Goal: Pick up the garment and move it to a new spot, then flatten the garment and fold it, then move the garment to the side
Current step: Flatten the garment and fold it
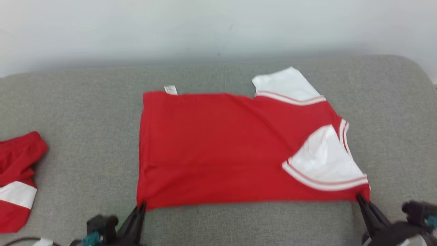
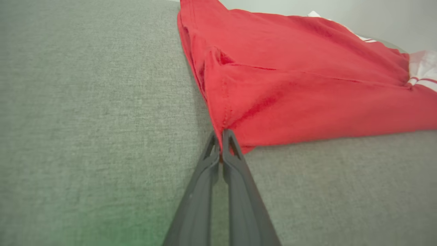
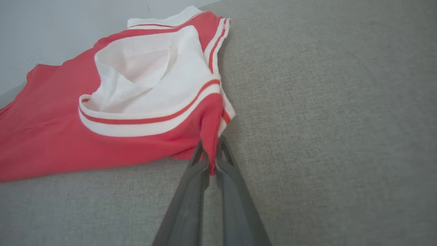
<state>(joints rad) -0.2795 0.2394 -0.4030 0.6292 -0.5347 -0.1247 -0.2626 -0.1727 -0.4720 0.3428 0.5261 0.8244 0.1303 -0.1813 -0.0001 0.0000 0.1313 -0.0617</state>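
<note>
Garment (image 1: 222, 147), red with white striped sleeves, lies spread across the middle of the frame on the grey cushion (image 1: 82, 102). My left gripper (image 1: 141, 205) is clenched on its lower-left corner; my right gripper (image 1: 359, 197) pinches its lower-right corner. Another red and white piece of cloth (image 1: 17, 177) sits at the left edge, well apart.
</note>
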